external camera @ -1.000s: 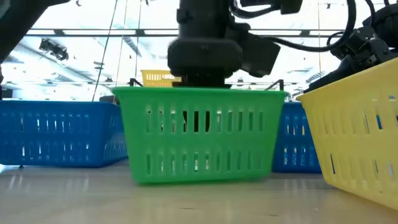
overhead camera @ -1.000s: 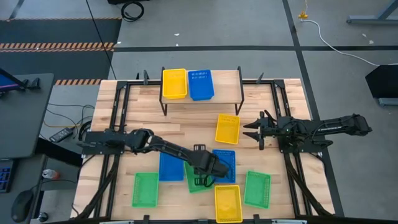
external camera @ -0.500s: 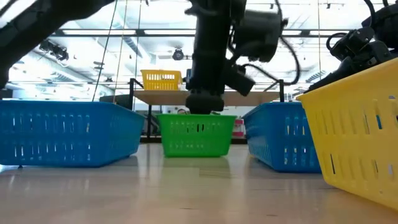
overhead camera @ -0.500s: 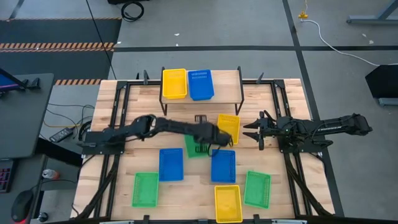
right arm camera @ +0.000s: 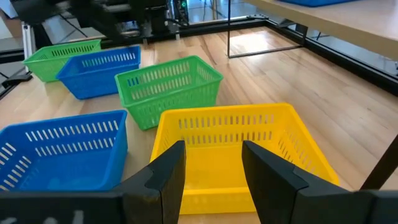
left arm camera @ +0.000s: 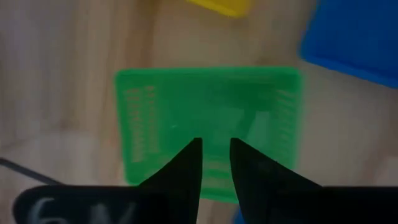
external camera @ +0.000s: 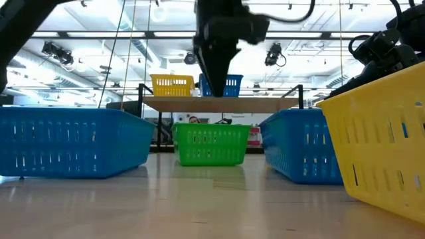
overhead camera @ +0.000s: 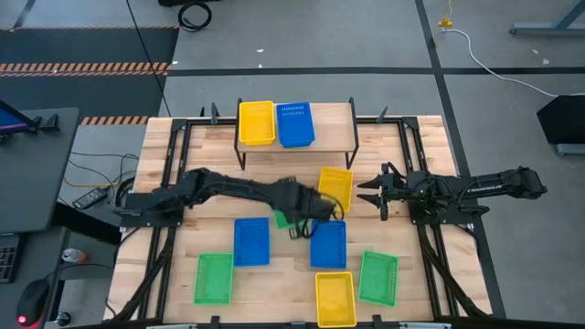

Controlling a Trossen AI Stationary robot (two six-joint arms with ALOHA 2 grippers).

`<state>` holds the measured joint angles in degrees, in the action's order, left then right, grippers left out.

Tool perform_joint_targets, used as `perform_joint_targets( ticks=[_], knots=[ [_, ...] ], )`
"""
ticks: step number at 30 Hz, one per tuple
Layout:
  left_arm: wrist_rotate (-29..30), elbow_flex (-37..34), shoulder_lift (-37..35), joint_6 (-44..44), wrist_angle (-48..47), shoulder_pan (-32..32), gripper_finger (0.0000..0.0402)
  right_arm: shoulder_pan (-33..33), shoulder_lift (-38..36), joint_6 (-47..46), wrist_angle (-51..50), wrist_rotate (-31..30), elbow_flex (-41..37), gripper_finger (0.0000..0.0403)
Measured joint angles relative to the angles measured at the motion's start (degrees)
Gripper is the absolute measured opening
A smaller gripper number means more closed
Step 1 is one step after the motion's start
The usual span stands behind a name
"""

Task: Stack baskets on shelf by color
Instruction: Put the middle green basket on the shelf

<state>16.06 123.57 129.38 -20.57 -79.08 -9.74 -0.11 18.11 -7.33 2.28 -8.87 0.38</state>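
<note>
Hovering left claw (left arm camera: 216,163) overlooks green basket (left arm camera: 208,127), hidden overhead.

shelf (overhead camera: 324,123): low wooden rack at the table's far edge, right part bare.
on shelf: one yellow basket (overhead camera: 257,122) beside one blue basket (overhead camera: 295,124), touching.
on table: green basket (left arm camera: 208,127) upright near centre; two blue (overhead camera: 251,241), two yellow (overhead camera: 335,188), two more green (overhead camera: 214,278) scattered.
</note>
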Motion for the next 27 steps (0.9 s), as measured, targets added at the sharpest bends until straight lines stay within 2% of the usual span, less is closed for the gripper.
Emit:
perform_joint_targets(
  ticks=[7, 18, 27],
  knots=[
    [-0.1, -6.2, 0.3, -2.0, 6.0, -5.2, 0.0101, 0.0, 0.0, 0.0, 0.0, 0.0, 0.0, 0.0165],
    [-0.7, -8.0, 0.1, -4.7, 6.7, -4.1, 0.0148, 0.0, 0.0, -0.1, 0.6, 0.0, 0.0, 0.0165],
    [-10.2, -13.9, 0.1, -4.7, 13.0, -1.2, 0.0190, 0.0, 0.0, 0.0, 0.3, 0.1, 0.0, 0.0165]
  ],
)
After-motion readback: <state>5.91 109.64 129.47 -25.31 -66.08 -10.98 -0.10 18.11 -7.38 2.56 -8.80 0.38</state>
